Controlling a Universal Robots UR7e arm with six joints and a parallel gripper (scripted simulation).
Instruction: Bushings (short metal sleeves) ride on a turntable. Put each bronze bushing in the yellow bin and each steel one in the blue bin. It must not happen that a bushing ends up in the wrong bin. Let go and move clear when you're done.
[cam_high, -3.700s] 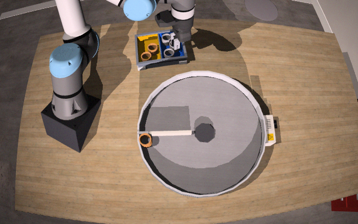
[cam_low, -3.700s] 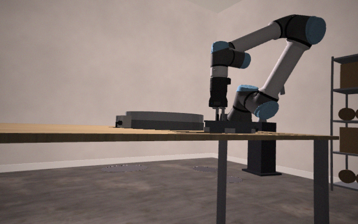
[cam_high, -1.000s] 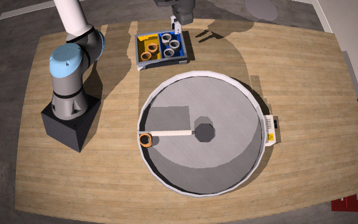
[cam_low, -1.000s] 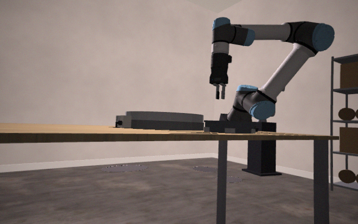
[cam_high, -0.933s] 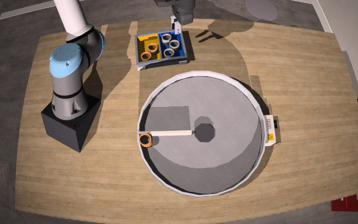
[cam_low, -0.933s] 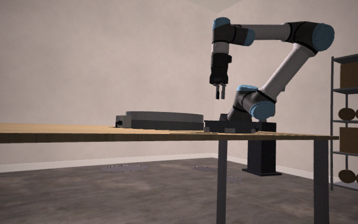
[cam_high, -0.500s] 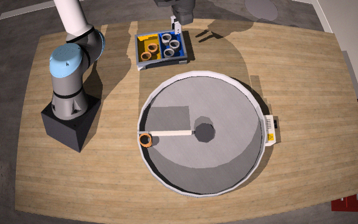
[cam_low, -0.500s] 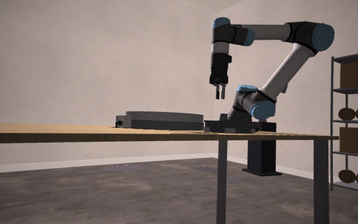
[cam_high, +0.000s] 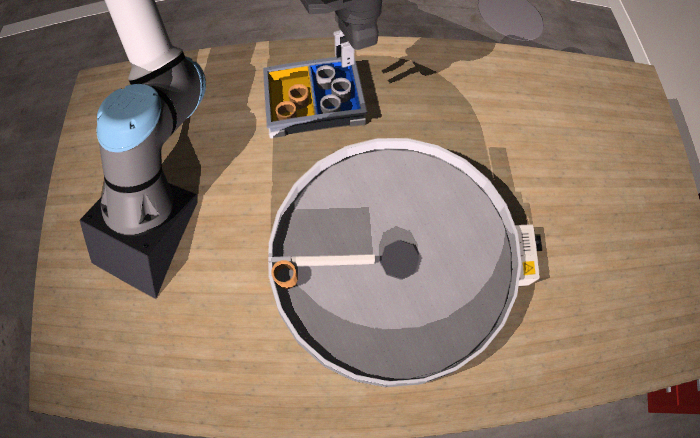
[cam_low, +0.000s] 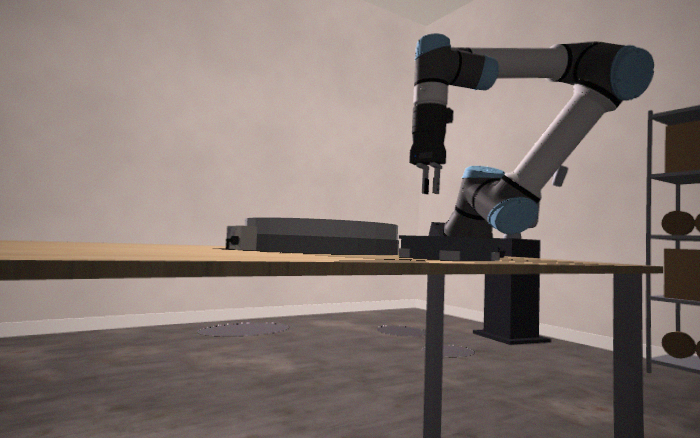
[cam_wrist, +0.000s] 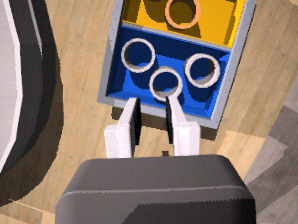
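The last bronze bushing (cam_high: 292, 280) stands on the turntable (cam_high: 438, 206), at its rim on the side toward the arm's base, just beside the white bar (cam_high: 335, 260). From the turntable, the divided tray (cam_high: 267, 100) (cam_wrist: 111, 65) lies across a strip of table, with two bronze bushings in its yellow bin and three steel ones in its blue bin. The gripper (cam_high: 344, 50) (cam_low: 431, 192) (cam_wrist: 153, 111) is above the tray, its jaws partly open and holding nothing. The coming move probably must carry it back over the turntable's rim, to the bar.
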